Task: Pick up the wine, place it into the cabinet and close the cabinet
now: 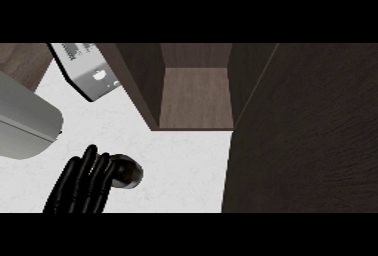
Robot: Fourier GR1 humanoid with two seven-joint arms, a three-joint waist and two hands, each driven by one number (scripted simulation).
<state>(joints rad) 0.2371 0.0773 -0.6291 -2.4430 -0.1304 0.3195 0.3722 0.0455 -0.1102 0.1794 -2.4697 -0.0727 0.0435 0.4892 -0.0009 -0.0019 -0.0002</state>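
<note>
A: Where was the hand (83,180)?

B: Low at the left of the head view; a black hand rising from the lower edge, its fingers (90,162) stretched along the left side of the wine (127,171); whether they were grasping the bottle or only lying against it, I could not tell.

A: And the wine itself?

B: Standing on the white desk (184,165), seen from above as a dark round body; just beside the hand, well short of the cabinet (193,95).

A: Was the cabinet open?

B: Yes; its wooden shelf lay bare between dark side walls, with nothing in it that showed; the door (303,130) stood swung out, a broad dark panel filling the right of the view.

A: Anything else on the desk?

B: A grey rounded appliance (22,122) at the left edge, cut off by the frame; above it a tilted silver panel (88,72) with pale markings, near the cabinet's left wall; what either was, I could not say.

A: The other hand?

B: It did not show.
</note>
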